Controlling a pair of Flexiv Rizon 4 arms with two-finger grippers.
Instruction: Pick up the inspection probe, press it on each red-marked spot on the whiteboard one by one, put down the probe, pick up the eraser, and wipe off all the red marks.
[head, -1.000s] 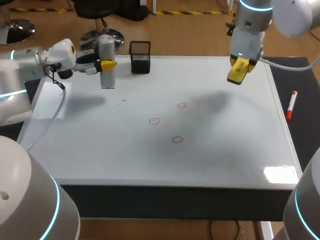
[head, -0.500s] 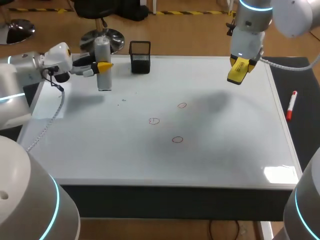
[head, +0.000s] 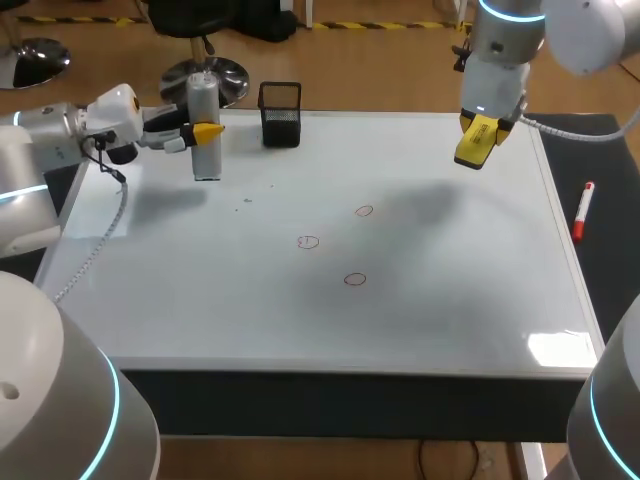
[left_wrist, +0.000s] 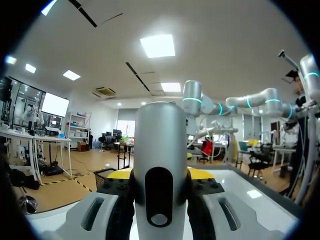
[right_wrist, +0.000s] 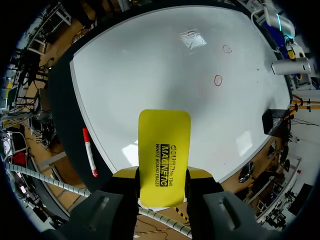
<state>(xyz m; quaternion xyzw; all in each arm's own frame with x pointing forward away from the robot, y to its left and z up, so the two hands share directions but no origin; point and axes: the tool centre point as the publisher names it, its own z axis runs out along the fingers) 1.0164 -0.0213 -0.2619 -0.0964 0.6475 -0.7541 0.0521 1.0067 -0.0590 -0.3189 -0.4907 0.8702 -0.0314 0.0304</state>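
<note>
Inspection probe (head: 205, 100) stands upright, clamped in the left gripper (head: 208, 131) above the whiteboard's (head: 450, 290) far left. The red marks (head: 308, 242) lie rightward near mid-board, well apart from it. The right gripper (right_wrist: 162, 173) holds the yellow eraser (right_wrist: 164, 140) above the far right.

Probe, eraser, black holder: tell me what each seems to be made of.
The probe: likely plastic or painted metal, a smooth satin grey shell with soft highlights and a dark oval inset. The eraser: probably a plastic casing, matte yellow, flat with rounded corners and printed lettering. The black holder: apparently metal mesh, since its walls show a fine grid.
</note>
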